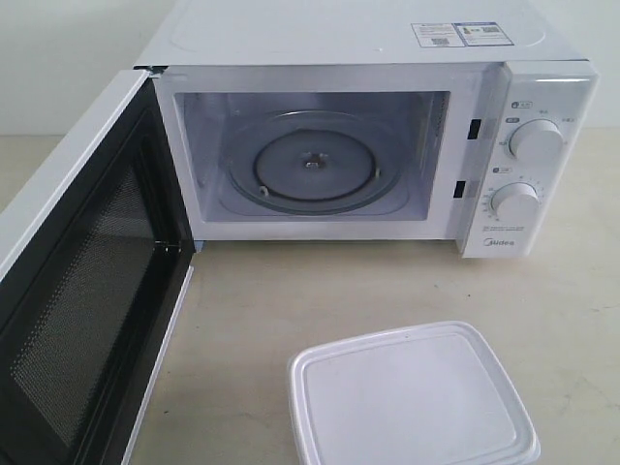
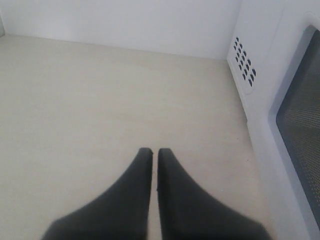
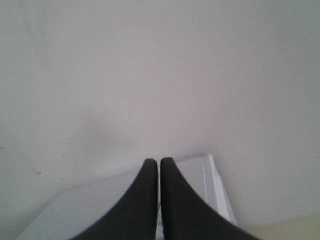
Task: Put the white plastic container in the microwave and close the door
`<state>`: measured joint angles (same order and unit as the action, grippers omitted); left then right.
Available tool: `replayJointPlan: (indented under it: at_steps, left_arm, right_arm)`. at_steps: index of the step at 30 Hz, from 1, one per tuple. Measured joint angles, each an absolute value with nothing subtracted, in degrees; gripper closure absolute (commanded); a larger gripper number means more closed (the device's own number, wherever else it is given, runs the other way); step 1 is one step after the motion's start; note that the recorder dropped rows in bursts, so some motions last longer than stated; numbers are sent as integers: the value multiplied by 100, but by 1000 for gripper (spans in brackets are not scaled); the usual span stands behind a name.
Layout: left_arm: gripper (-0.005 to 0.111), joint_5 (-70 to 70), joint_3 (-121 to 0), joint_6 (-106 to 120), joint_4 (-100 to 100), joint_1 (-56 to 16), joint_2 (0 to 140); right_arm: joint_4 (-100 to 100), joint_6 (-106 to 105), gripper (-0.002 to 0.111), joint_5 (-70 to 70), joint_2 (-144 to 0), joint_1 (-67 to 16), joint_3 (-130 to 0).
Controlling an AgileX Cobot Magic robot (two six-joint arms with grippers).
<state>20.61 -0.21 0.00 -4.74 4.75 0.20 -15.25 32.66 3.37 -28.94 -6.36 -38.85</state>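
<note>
A white microwave (image 1: 387,39) sits at the back of a pale counter (image 1: 291,300). Its door (image 1: 87,291) is swung fully open to the left and shows a black inner frame with mesh. Inside, the glass turntable (image 1: 315,165) is bare. Two round dials (image 1: 536,140) sit one above the other on the right panel. The white plastic container (image 1: 412,402), with its lid on, rests on the counter in front of the microwave, toward the right and well apart from it.

The left jaws are closed on nothing, with dark fingertips (image 2: 145,155) nearly touching above the counter, beside the microwave's vented side. The right jaws are also closed and empty, with fingertips (image 3: 150,167) together before a plain wall.
</note>
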Motion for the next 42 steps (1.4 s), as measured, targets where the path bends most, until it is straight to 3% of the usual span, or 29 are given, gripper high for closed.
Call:
replayJointPlan:
  at_steps: [6, 15, 26, 42]
  left_arm:
    - [102, 2061, -21, 0, -474, 475, 20]
    - [102, 2061, -21, 0, -474, 475, 20]
    - [102, 2061, -21, 0, -474, 475, 20]
    - [102, 2061, -21, 0, -474, 475, 20]
  right_arm:
    - [-393, 3127, 108, 1969, -3348, -1081, -3798]
    - [2572, 956, 108, 3054, -4247, -2873, -2429]
    - [4688, 1381, 108, 2048, -4534, -4340, -1057]
    - [4926, 2936, 108, 922, -4534, -4515, -280]
